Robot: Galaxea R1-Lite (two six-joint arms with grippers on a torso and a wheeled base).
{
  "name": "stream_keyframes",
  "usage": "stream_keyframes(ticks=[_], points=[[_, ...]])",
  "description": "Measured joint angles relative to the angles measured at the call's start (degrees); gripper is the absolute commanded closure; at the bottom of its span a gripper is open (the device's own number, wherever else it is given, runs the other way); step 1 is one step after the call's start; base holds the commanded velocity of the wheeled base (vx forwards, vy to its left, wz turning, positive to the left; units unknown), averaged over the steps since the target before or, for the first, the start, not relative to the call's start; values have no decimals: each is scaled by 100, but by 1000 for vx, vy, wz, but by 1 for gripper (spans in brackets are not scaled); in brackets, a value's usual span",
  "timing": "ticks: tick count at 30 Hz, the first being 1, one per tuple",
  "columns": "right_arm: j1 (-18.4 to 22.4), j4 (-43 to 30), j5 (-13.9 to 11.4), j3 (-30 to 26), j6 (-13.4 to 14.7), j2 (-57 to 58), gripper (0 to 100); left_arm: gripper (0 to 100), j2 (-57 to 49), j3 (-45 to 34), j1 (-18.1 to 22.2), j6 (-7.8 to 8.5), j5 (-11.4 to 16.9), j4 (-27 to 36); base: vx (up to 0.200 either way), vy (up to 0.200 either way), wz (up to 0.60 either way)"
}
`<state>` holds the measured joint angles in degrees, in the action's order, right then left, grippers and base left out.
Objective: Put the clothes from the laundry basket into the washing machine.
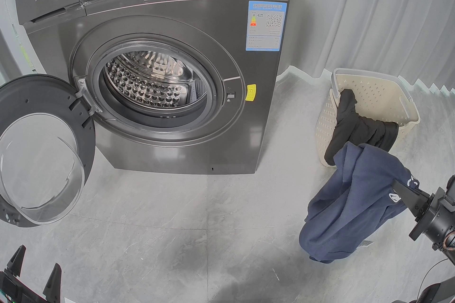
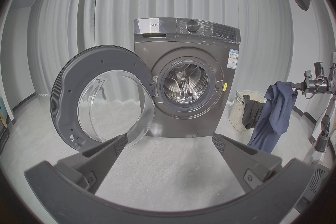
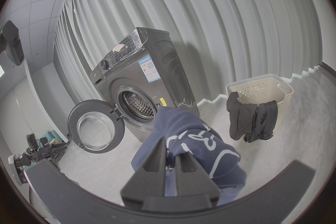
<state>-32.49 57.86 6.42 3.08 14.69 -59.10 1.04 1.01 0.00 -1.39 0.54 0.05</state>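
Note:
The grey washing machine stands with its round door swung wide to the left and its steel drum showing no clothes. A cream laundry basket sits on the floor to its right, with a black garment draped over the front rim. My right gripper is shut on a navy blue garment, which hangs down in front of the basket, its lower end near the floor. My left gripper stands open and holds nothing, low at the near left, below the open door.
Pale pleated curtains hang behind the machine and basket. Grey tiled floor lies open in front of the machine. The open door juts out over the floor on the left side.

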Motion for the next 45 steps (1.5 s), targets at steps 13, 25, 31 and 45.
stream_keyframes(ticks=[13,25,31,45], points=[[0,-5,0,-2,0,-5,100,0,0,0,0,2,-10,2,0,108,0],[0,-7,0,0,0,-11,100,0,0,0,0,0,-7,0,-100,0,0],[-1,-9,0,0,-2,-13,100,0,-2,0,0,2,-10,-2,0,0,0],[-127,35,-564,831,-60,-539,100,0,0,0,0,0,-7,-5,0,157,0]])
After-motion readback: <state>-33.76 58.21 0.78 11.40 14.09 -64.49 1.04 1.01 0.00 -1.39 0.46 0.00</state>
